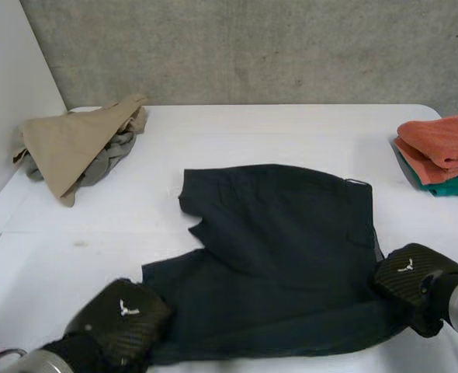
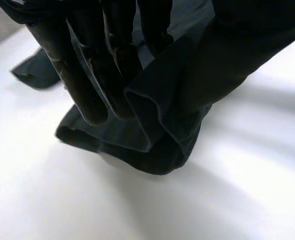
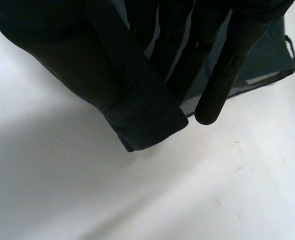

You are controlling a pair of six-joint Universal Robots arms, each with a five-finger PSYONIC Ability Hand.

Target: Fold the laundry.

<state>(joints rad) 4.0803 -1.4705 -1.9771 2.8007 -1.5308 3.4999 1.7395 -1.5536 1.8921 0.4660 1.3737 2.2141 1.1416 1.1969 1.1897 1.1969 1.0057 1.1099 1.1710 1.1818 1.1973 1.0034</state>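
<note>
A dark navy garment lies spread on the white table, with one part reaching toward the near left. My left hand is at its near left corner. In the left wrist view, that hand's fingers pinch a raised fold of the cloth off the table. My right hand is at the garment's near right edge. Its fingers are closed on a hemmed corner of the cloth, which is lifted a little.
A tan cloth over grey ones lies heaped at the far left, close to a white side wall. Folded orange towels rest on a folded teal one at the far right edge.
</note>
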